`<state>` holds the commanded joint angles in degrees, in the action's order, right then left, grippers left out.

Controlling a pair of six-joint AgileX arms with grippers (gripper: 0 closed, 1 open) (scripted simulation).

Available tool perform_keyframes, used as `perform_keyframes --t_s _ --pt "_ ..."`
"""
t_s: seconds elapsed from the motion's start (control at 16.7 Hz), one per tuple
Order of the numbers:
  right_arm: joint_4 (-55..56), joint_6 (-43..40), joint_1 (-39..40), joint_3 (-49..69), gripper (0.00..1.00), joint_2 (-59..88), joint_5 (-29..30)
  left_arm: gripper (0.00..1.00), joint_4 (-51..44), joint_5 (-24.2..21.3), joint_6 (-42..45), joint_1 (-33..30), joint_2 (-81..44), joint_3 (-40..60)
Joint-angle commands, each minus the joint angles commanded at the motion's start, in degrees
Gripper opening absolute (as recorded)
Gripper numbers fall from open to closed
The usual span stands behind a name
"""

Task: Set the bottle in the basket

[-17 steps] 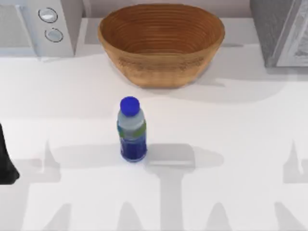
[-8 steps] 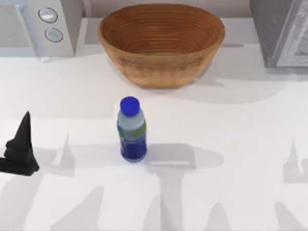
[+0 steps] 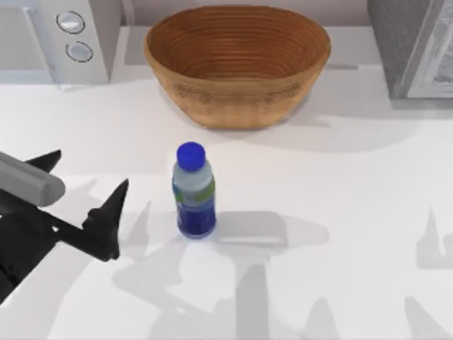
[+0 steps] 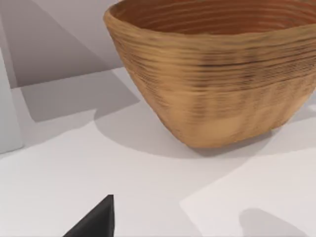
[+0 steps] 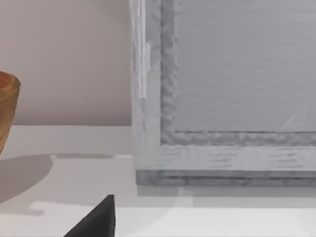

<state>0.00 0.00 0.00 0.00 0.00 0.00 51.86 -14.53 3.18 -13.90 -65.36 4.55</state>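
- The bottle (image 3: 194,190) stands upright on the white surface (image 3: 340,184), in front of the basket (image 3: 237,64) and apart from it.
- The left pincer (image 3: 81,191) is at the left of the bottle, its fingers spread apart, and its arm is cut off by the edge.
- The right pincer is mostly cut off in its wrist view, so one cannot tell its state.

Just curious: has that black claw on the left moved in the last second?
Yes. The left end effector has moved rightward, toward the standing bottle.

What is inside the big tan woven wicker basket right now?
Nothing: the tan wicker basket shows bare ribbed rings inside. The small blue-capped plastic bottle stands upright on the table, apart from it.
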Motion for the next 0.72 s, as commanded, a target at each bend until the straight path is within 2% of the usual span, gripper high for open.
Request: perform_keyframes --t_s 0.42,0.72 --pt "0.0 0.0 0.0 0.0 1.0 0.0 0.0 1.0 25.9 -7.0 1.8 -6.7 -33.2 2.7" --pt "0.0 0.0 0.0 0.0 1.0 0.0 0.0 1.0 34.0 -9.4 2.4 -8.9 -42.7 4.4"
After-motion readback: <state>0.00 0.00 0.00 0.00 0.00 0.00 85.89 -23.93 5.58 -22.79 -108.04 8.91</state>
